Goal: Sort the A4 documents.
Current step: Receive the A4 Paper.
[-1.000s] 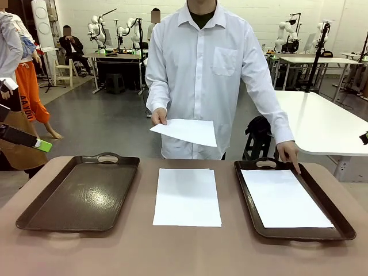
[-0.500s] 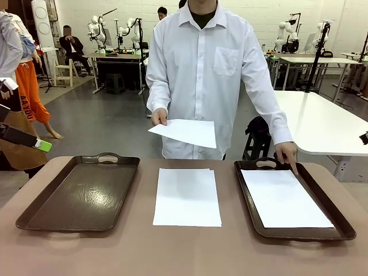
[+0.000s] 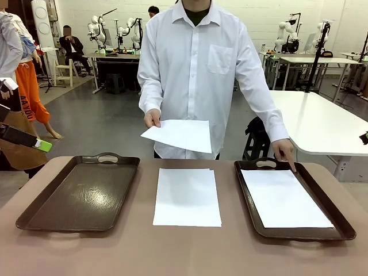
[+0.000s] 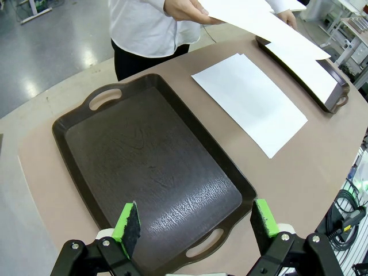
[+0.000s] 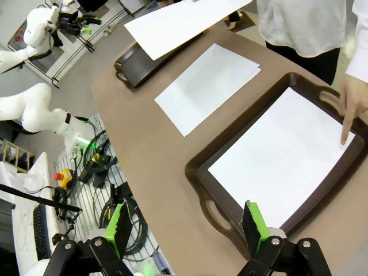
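Observation:
A stack of white A4 documents lies on the table between two dark brown trays. One sheet rests in the right tray; the left tray holds nothing. A person in a white shirt holds another sheet in one hand above the table's far edge, and points the other hand's finger at the right tray's far corner. My left gripper hangs open above the left tray. High over the right tray and its sheet, my right gripper is open too.
The tan table has bare room along its near edge. A white table stands behind at the right. Cables and equipment lie on a metal wire rack beside the table.
The person has shifted slightly left and carried the held sheet a little left. The pointing hand stays at the right tray. Neither gripper has changed.

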Motion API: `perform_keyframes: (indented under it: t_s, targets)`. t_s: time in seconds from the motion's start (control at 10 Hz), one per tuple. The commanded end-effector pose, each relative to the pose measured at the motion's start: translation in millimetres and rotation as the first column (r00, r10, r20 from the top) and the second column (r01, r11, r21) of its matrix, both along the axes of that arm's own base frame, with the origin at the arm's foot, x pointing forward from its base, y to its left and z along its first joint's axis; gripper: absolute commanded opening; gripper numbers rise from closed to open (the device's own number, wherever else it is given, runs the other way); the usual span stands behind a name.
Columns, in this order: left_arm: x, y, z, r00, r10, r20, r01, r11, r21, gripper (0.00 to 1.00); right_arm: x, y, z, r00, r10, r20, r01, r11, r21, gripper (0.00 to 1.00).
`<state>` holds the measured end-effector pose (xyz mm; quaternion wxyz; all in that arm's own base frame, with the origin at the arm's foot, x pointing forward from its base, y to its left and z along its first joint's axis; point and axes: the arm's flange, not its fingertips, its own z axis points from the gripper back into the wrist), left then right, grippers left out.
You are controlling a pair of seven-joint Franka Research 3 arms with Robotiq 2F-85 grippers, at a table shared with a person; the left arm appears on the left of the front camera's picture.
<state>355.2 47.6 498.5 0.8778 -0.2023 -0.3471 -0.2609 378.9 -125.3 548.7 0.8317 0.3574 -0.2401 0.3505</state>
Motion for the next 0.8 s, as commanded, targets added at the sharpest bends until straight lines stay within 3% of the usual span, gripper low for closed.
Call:
perform_keyframes:
  t_s: [0.0,0.3,0.4,0.6,0.7]
  targets:
    - [0.6,1.5,-2.3,1.000,-0.019,0.009,0.019,1.000,-0.011,1.00,-0.4,-1.0,-1.1,1.000,0.016,0.004,-0.016,1.000,-0.003,1.00]
    - [0.6,1.5,-2.3,1.000,-0.019,0.009,0.019,1.000,-0.011,1.00,0.0,0.0,0.0,1.000,0.000,0.000,0.000,1.000,0.000,1.00]
    - [0.6,1.5,-2.3,1.000,-0.019,0.009,0.019,1.000,-0.011,1.00,7.9,3.6,-2.7,0.999,0.010,-0.041,-0.009,1.000,0.027,1.00]
    - [0.6,1.5,-2.3,1.000,-0.019,0.009,0.019,1.000,-0.011,1.00,48.5,24.6,-8.2,0.976,0.103,-0.191,-0.073,0.984,0.160,1.00]
    - [0.6,1.5,-2.3,1.000,-0.019,0.009,0.019,1.000,-0.011,1.00,65.4,34.1,-14.1,0.967,0.118,-0.224,-0.083,0.984,0.160,1.00]
